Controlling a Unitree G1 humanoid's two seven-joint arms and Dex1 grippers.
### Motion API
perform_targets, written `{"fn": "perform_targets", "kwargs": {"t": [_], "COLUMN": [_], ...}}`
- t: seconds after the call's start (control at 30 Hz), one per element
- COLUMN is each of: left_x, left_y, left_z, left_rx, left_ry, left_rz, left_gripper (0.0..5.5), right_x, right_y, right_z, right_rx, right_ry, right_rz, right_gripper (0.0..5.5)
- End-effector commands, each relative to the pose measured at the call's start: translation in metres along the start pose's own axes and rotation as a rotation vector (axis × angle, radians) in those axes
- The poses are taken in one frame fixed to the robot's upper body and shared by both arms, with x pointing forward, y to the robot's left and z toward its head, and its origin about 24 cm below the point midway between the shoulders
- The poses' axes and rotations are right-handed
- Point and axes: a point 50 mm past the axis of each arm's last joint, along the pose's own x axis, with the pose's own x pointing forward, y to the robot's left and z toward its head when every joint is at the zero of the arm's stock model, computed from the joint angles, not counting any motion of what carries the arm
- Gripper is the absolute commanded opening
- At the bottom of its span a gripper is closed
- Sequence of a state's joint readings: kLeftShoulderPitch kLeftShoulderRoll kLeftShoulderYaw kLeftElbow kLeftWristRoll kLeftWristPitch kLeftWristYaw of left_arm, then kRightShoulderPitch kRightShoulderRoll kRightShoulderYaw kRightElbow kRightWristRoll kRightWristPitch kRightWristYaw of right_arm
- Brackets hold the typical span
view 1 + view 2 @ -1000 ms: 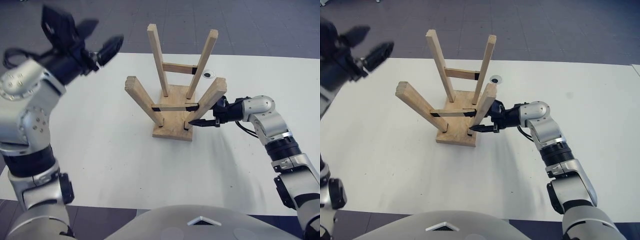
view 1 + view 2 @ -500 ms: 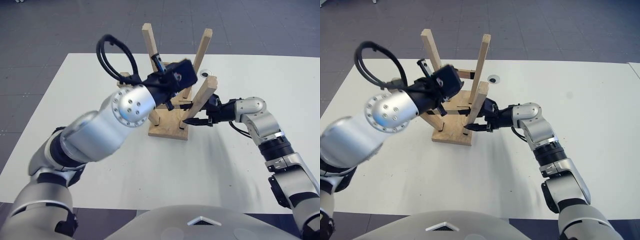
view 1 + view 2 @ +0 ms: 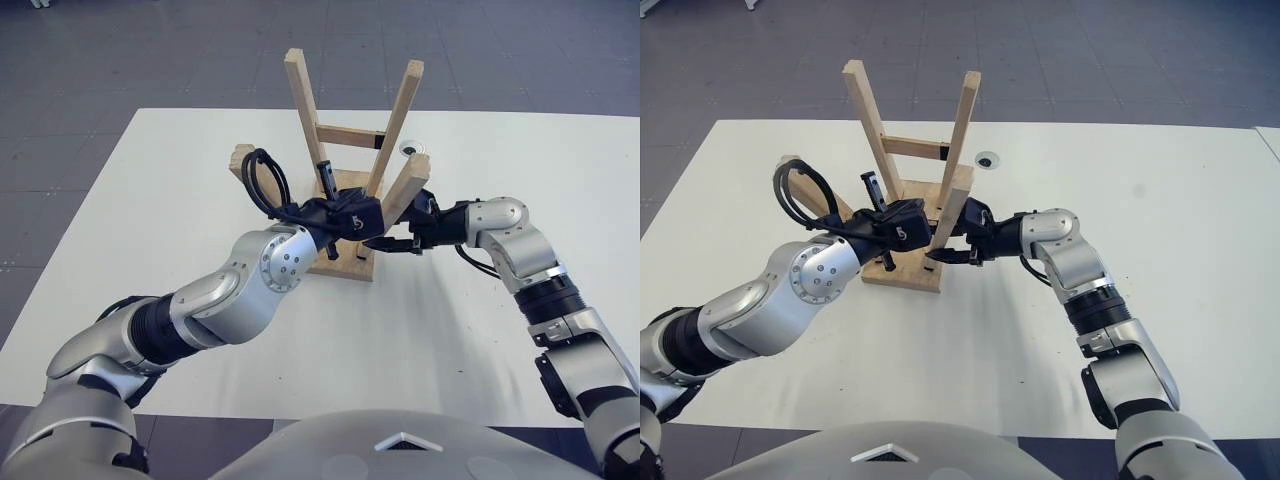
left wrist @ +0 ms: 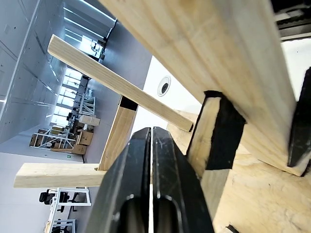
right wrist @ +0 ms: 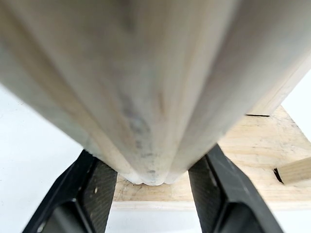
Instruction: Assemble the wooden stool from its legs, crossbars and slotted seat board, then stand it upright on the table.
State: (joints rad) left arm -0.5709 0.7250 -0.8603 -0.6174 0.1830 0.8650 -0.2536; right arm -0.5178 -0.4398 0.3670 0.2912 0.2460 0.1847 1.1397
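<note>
Inverted stool (image 3: 350, 134), seat board (image 3: 350, 263) flat on bench (image 3: 500, 150): R claw (image 5: 150, 160) clamps near-R leg (image 3: 405, 190) btwn its fingers, L claw (image 4: 151, 145) pinched closed, just beside front crossbar (image 4: 204, 179).

No legible text — no labels, no numbers

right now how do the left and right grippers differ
The left gripper is shut, fingers pressed together on nothing; the right gripper is clamped around the near right leg. The left gripper is inside the frame of the stool, while the right gripper sits at its outer side. Both are at the upside-down stool.
</note>
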Motion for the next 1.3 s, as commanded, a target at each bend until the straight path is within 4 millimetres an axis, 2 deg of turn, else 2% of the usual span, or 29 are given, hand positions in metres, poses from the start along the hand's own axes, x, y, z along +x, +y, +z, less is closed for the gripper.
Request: {"fn": "perform_targets", "kwargs": {"t": [0.03,0.13,0.2,0.23,0.3,0.33,0.37,0.4,0.47,0.53,0.57,0.67,0.77,0.87,1.0,1.1,1.13,1.17,1.23,1.3], "left_x": [0.001,0.004,0.010,0.012,-0.001,-0.015,-0.032,-0.046,-0.075,-0.098,-0.104,-0.110,-0.103,-0.094,-0.092,-0.074,-0.066,-0.055,-0.039,-0.036], "left_y": [-0.058,-0.059,-0.038,-0.020,0.033,0.061,0.089,0.108,0.141,0.164,0.166,0.152,0.101,0.055,0.029,0.010,0.004,0.001,0.001,0.012], "left_z": [-0.040,-0.043,-0.031,-0.018,0.014,0.027,0.034,0.036,0.032,0.008,-0.013,-0.070,-0.125,-0.153,-0.173,-0.165,-0.157,-0.140,-0.088,-0.013], "left_rx": [-0.080,-0.072,-0.122,-0.177,-0.275,-0.306,-0.333,-0.368,-0.361,-0.359,-0.383,-0.446,-0.544,-0.576,-0.543,-0.531,-0.517,-0.491,-0.387,-0.263], "left_ry": [0.209,0.215,0.127,0.032,-0.231,-0.365,-0.449,-0.504,-0.558,-0.491,-0.419,-0.233,-0.036,0.079,0.178,0.161,0.133,0.079,-0.094,-0.370], "left_rz": [-0.312,-0.313,-0.172,-0.068,0.182,0.302,0.432,0.528,0.700,0.836,0.853,0.843,0.758,0.650,0.580,0.455,0.407,0.352,0.235,0.154], "left_gripper": [0.10,0.10,0.10,0.10,0.10,0.10,0.10,0.10,0.10,0.10,0.10,0.10,0.10,0.10,0.10,0.10,0.10,0.10,0.10,0.10], "right_x": [0.002,0.003,0.004,0.004,0.001,0.000,-0.002,-0.003,-0.004,-0.005,-0.006,-0.005,-0.005,-0.007,-0.008,-0.008,-0.008,-0.008,-0.007,-0.009], "right_y": [0.010,0.008,0.006,0.006,0.005,0.005,0.006,0.006,0.007,0.008,0.008,0.009,0.011,0.012,0.012,0.012,0.012,0.012,0.012,0.013], "right_z": [-0.028,-0.025,-0.023,-0.024,-0.027,-0.029,-0.031,-0.033,-0.035,-0.036,-0.037,-0.036,-0.034,-0.034,-0.034,-0.034,-0.034,-0.033,-0.034,-0.035], "right_rx": [0.099,0.088,0.080,0.077,0.079,0.081,0.086,0.090,0.095,0.099,0.100,0.099,0.098,0.097,0.098,0.100,0.100,0.099,0.098,0.101], "right_ry": [0.129,0.131,0.135,0.140,0.154,0.161,0.166,0.169,0.173,0.175,0.174,0.170,0.161,0.162,0.167,0.168,0.168,0.169,0.174,0.179], "right_rz": [0.020,0.015,0.012,0.011,0.007,0.005,0.003,0.000,-0.003,-0.007,-0.009,-0.013,-0.015,-0.010,-0.010,-0.011,-0.010,-0.008,-0.004,-0.006], "right_gripper": [2.03,2.03,2.03,2.03,2.03,2.03,2.03,2.03,2.03,2.03,2.03,2.03,2.03,2.03,2.03,2.03,2.03,2.03,2.03,2.03]}}
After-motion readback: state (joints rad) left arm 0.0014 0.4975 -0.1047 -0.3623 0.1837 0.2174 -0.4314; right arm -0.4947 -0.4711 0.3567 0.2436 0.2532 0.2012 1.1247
